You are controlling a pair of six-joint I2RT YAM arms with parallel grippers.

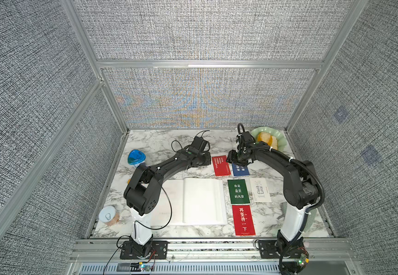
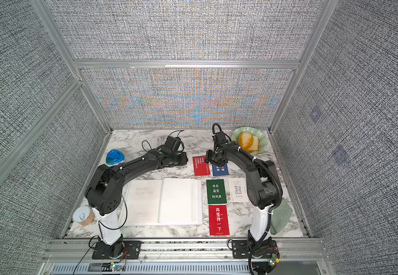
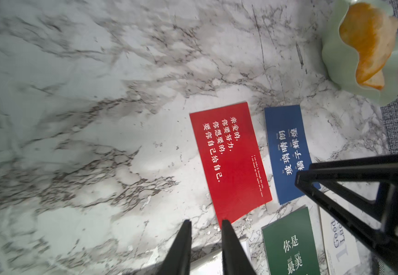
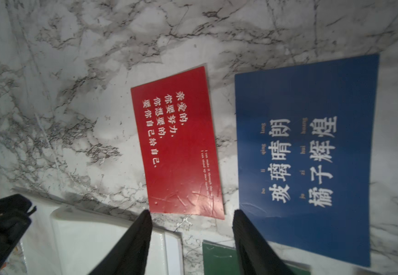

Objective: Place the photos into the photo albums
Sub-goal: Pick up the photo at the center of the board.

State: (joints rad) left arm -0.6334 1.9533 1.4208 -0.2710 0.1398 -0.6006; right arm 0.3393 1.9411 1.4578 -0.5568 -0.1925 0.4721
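Note:
The photo album (image 1: 200,202) lies open at the table's middle, white pages up. To its right lie five photos: a red card (image 1: 221,165), a blue card (image 1: 240,170), a green card (image 1: 239,191), a white "Good Luck" card (image 1: 260,190) and a second red card (image 1: 243,220). My left gripper (image 3: 206,222) hangs above the table just left of the first red card (image 3: 231,162), fingers a narrow gap apart, nothing between them. My right gripper (image 4: 192,213) stands open over the gap between that red card (image 4: 178,142) and the blue card (image 4: 307,154).
A pale green plate (image 1: 280,140) with orange food sits at the back right. A blue-lidded cup (image 1: 136,158) stands at the back left and a can (image 1: 108,215) at the front left. A green cloth (image 2: 281,216) lies by the right arm's base.

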